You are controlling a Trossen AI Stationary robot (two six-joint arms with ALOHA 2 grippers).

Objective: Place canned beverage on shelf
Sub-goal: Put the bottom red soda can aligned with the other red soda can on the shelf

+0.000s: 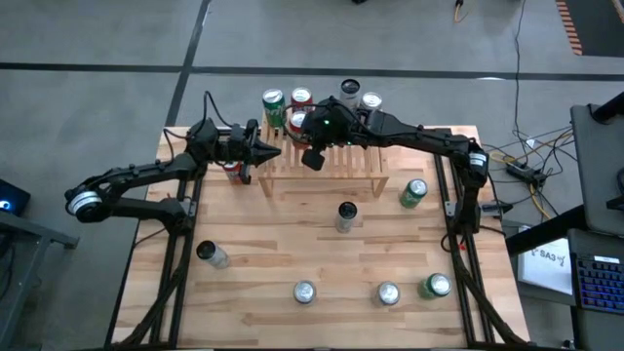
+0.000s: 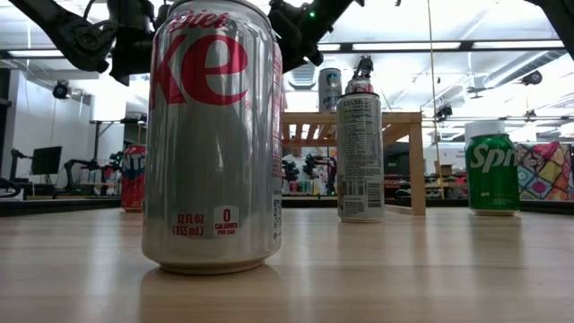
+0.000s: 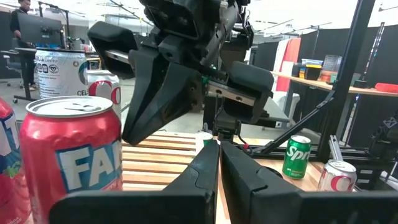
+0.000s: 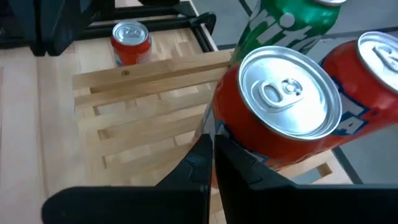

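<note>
The light-wood slatted shelf [image 1: 327, 171] stands at the table's far middle. A red can [image 4: 280, 118] stands upright on its slats near the far left corner [image 1: 297, 119]. A green can [image 1: 273, 100] and another red can [image 1: 300, 97] stand just behind it. My right gripper [image 4: 212, 146] is shut, low over the shelf's top [image 1: 314, 159], right beside the red can. My left gripper [image 3: 219, 149] is shut and empty at the shelf's left end [image 1: 276, 153], level with the top and pointing toward the right gripper. My right gripper's shut fingers [image 4: 233, 163] stand against the side of the red can [image 4: 249, 149] on the shelf. I cannot tell whether they touch it. The can stands upright on the slats.
Several loose cans stand on the table: a red one [image 1: 232, 172] by the left arm, a slim silver one [image 1: 345, 215], green ones [image 1: 413, 192] [image 1: 436, 286], silver ones [image 1: 305, 292] [image 1: 388, 293] along the near edge. Two silver cans [image 1: 359, 95] stand on the shelf at its far right.
</note>
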